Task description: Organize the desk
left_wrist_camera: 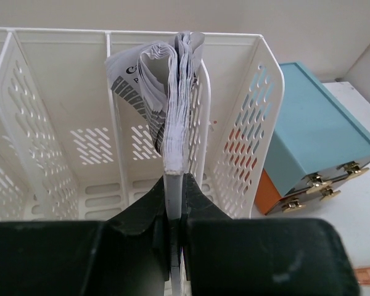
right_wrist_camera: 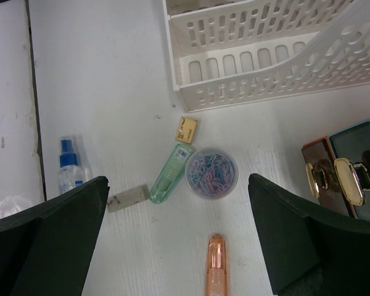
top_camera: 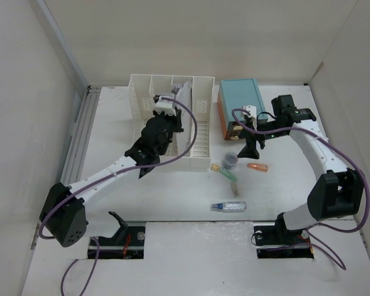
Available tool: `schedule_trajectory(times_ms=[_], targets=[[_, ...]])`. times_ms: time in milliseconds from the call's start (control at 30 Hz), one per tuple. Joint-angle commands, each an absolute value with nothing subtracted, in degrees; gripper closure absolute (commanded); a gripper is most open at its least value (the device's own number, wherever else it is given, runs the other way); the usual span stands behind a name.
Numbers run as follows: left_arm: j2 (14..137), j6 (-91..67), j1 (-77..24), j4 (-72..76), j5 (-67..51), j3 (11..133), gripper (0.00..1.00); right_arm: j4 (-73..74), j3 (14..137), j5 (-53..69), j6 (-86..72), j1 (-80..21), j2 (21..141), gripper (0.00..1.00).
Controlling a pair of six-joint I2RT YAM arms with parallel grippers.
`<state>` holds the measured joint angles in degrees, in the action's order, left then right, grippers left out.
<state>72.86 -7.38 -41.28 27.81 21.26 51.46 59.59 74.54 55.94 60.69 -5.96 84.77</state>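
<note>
The white desk (top_camera: 172,197) carries a white slotted file rack (top_camera: 142,92) at the back. My left gripper (left_wrist_camera: 174,179) is shut on the near edge of a thick paper booklet (left_wrist_camera: 172,92). The booklet stands upright against a divider near the right end of the rack (left_wrist_camera: 61,74), its pages curling at the top. My right gripper (right_wrist_camera: 177,182) hangs open over small items on the desk (right_wrist_camera: 98,92). Below it are a cup of coloured paper clips (right_wrist_camera: 211,172), a green tube (right_wrist_camera: 168,175) and an orange tube (right_wrist_camera: 216,265). Its jaws touch none of them.
A teal-topped box with orange drawers (top_camera: 240,97) stands right of the rack. A small spray bottle (right_wrist_camera: 69,169), a grey eraser (right_wrist_camera: 127,198) and a yellow block (right_wrist_camera: 186,129) lie near the clip cup. Enclosure walls surround the desk.
</note>
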Motion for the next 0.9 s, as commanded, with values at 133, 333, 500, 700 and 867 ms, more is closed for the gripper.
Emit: schedule_trajectory(times_ms=[133,333,500,700,867], targets=[[72.94,3.06,-47.09,43.74,35.39,51.78,1.00,60.99,76.90,58.01,62.93,-5.54,84.55,0.00],[75.40,5.46,-50.80,54.32,41.22,44.83,1.00,61.00,76.90,58.01,63.45,-5.54,84.55,0.00],[78.56,4.13,-51.94,58.52,45.16,42.02,1.00,61.52,76.90,58.01,63.46,-5.54,85.08,0.00],[79.89,4.13,-53.00,59.06,47.37,40.96,0.72,61.52,76.90,58.01,63.98,-5.54,85.08,0.00],[76.92,7.02,-54.05,59.24,48.42,41.48,0.26,62.05,77.43,58.01,63.98,-5.54,85.08,0.00]])
